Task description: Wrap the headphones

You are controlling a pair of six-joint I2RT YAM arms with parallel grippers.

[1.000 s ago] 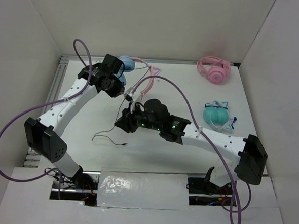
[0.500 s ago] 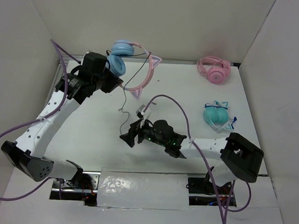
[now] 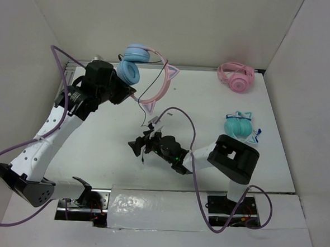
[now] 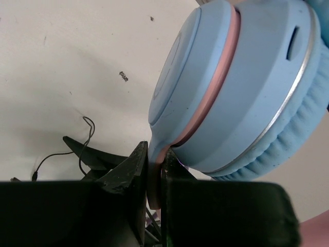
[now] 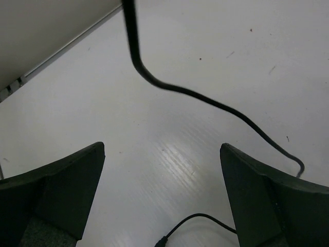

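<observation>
My left gripper (image 3: 131,93) holds the headphones (image 3: 130,72) up at the back left. In the left wrist view its jaws (image 4: 154,172) are shut on the pink band just below a light-blue ear cup (image 4: 241,87). The pink headband with cat ears (image 3: 163,78) arcs to the right. The thin black cable (image 5: 205,100) hangs down to the table, and its plug end (image 5: 165,241) lies between the tips of my right gripper (image 5: 162,149). That right gripper (image 3: 136,147) stands wide open low over the table's middle, holding nothing.
All-pink headphones (image 3: 235,76) lie at the back right and teal headphones (image 3: 239,127) at the right. White walls close in the table on three sides. My right arm is folded back near the front edge.
The right gripper opened wide and sank toward the table as its arm folded. The left arm rose with the headphones.
</observation>
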